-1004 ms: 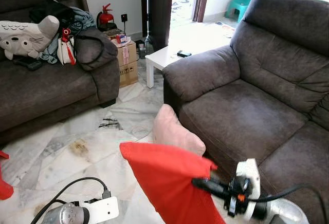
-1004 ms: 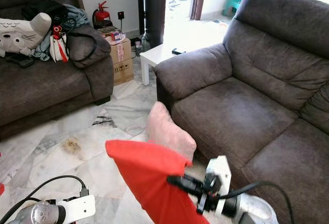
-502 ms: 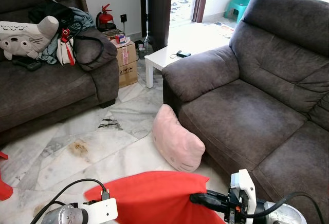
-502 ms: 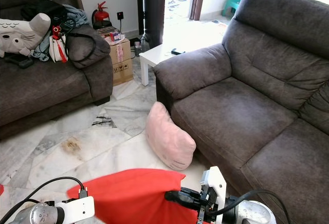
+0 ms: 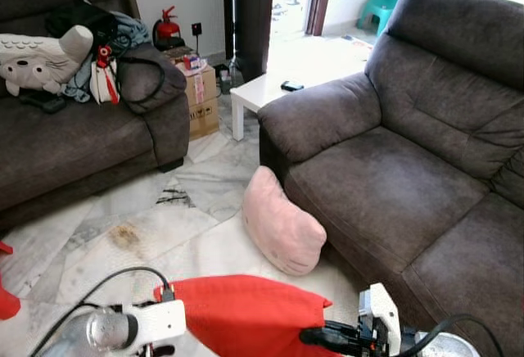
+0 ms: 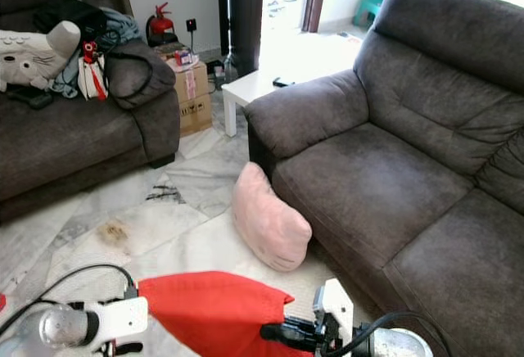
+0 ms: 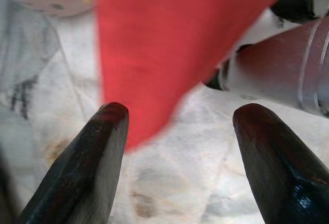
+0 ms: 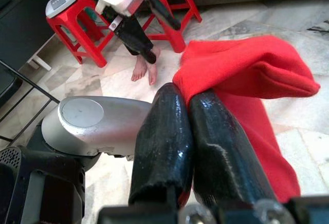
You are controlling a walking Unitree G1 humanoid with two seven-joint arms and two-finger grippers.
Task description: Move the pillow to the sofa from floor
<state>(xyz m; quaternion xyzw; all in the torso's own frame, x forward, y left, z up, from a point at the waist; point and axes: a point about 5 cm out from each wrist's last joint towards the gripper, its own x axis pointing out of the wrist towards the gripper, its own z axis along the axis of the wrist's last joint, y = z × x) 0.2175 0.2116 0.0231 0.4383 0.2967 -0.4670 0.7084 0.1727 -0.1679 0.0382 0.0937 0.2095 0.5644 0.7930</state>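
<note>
Head views: right gripper [image 5: 315,337] low, pinching a corner of the red cloth [image 5: 246,318]; cloth extends from it toward the left gripper [image 5: 155,349]. Pink pillow [image 5: 280,223] on floor beyond, against the sofa [image 5: 385,185].

Left wrist view: fingers [image 7: 87,167] spread apart, red cloth hanging just ahead, not touching.

Right wrist view: fingers [image 8: 167,142] pressed together on cloth's edge; a person's bare feet [image 8: 144,70] beyond.

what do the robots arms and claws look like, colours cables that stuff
Both arms are rounded silver metal tubes with white blocky wrist housings and black cables looping off them. The left claw and right claw each have two long, glossy black, tapered fingers.
</note>
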